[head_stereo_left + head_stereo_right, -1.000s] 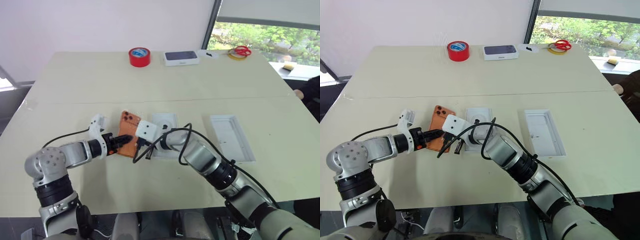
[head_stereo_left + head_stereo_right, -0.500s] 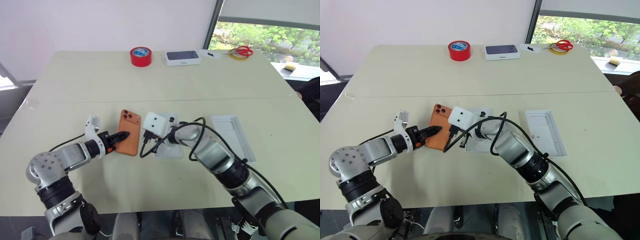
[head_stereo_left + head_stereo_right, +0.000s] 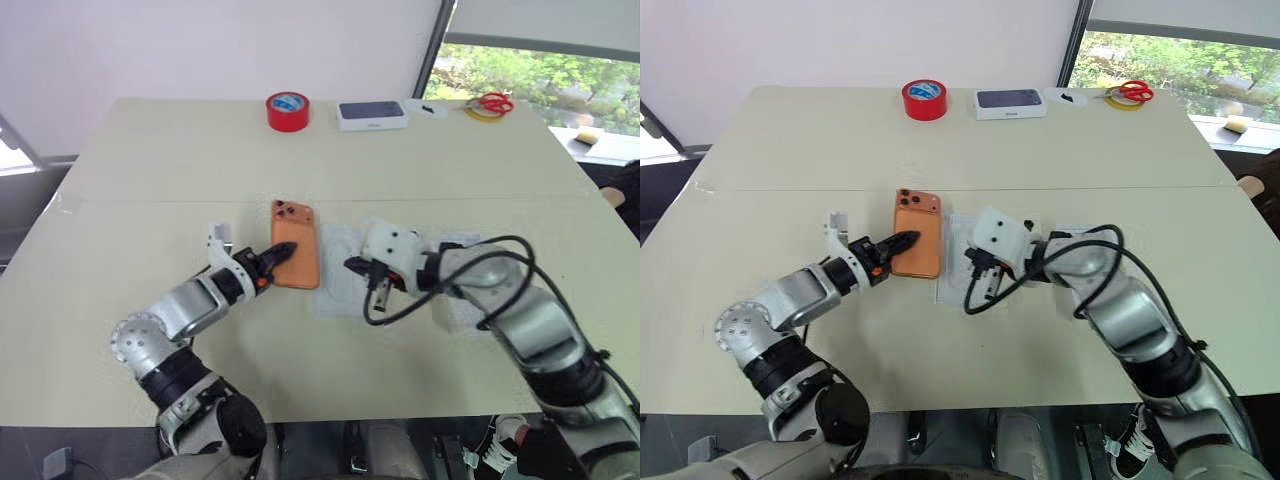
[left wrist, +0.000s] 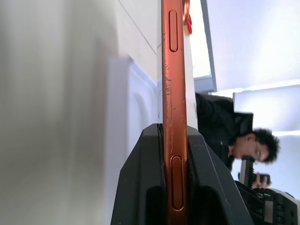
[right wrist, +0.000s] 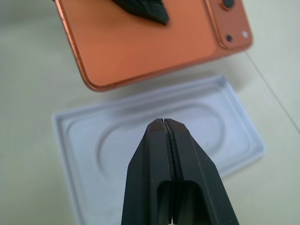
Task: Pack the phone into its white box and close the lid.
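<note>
1. The left gripper [image 3: 280, 252] was clamped on the long edge of the phone [image 3: 296, 257], near the middle of the left eye view. The left wrist view showed the phone's side pinched squarely between both fingers [image 4: 140, 187].
2. The phone sat back-up, its camera block toward the top of the frame, just left of a flat white insert [image 5: 154, 140] with an oval recess.
3. The right gripper [image 5: 164, 123] was pressed fully shut with nothing in it, hovering over that insert.
4. A white box [image 3: 455, 310] lay right of centre, largely hidden by the right arm; I could not tell whether it was the base or the lid.
5. Judgement: the step in hand was carrying the phone to the tray. To do it well, the edge grip should be kept firm and the phone level, since a thin-edge pinch can pivot.
6. The right arm ought to clear the tray first, and the insert is that tray.
7. The phone should be lowered square with the tray walls before the fingers let go.
</note>
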You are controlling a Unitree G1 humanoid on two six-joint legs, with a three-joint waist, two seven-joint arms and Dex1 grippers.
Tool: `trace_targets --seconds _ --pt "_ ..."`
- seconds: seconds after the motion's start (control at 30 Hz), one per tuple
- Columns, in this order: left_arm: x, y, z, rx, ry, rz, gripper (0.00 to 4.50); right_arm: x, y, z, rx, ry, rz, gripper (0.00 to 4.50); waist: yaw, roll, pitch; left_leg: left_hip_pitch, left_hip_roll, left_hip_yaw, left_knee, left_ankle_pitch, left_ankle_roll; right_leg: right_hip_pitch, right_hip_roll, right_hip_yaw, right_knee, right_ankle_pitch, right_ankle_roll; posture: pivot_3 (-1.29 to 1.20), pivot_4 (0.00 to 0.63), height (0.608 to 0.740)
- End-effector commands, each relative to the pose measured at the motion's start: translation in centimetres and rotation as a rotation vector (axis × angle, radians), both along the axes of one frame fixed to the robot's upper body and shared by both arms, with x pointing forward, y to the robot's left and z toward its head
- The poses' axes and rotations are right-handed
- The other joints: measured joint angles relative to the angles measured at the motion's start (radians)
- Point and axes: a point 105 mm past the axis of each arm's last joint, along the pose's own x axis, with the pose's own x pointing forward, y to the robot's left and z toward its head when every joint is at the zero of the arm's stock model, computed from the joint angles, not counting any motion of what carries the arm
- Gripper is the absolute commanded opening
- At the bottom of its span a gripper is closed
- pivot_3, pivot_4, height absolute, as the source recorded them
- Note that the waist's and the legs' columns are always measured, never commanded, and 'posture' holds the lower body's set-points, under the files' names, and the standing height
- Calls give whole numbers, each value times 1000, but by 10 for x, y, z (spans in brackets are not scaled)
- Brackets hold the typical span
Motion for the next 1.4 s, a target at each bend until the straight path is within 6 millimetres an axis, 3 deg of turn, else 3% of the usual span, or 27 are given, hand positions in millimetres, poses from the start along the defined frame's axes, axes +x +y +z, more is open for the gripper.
trace_targets --seconds 0.03,0.43,0.77,0.83,0.87,1.03,1.2,1.4 --pt "-4 -21 10 4 -37 -36 58 -8 -9 15 17 -57 22 0 0 0 0 0 0 0 0 0 0 0 0 0 0 0 0 0 150 730" --pt "-5 -56 4 19 5 -138 58 -18 -52 7 26 -3 -88 0 8 -1 0 0 -1 -1 1 0 0 1 0 0 -1 0 0 0 150 730" --pt "-4 -62 -4 68 34 -162 58 -17 -53 8 41 -12 -106 0 7 -1 0 0 0 -1 0 0 0 1 0 0 -1 0 0 0 150 730" --pt "-3 -60 -4 68 34 -157 988 -17 -53 7 42 -10 -106 0 7 -1 0 0 0 -1 1 0 0 1 0 0 -1 0 0 0 150 730" --pt "-3 -60 -4 67 34 -155 1151 -17 -52 6 42 -10 -106 0 7 -1 0 0 0 -1 1 0 0 1 0 0 -1 0 0 0 150 730" --pt "-6 -57 5 75 -9 -164 3670 -15 -52 7 44 -17 -110 0 8 0 0 0 0 -1 1 0 0 1 0 0 -1 0 0 0 150 730" --pt "-8 -50 11 89 -37 -165 3670 -11 -54 7 42 -26 -124 0 6 0 0 0 0 -2 0 0 0 1 0 0 -1 0 0 0 150 730" --pt "-21 -37 16 274 -152 -246 3670 -5 -55 5 36 -36 -139 0 7 0 0 0 0 -2 0 0 0 1 0 0 -1 0 0 0 150 730"
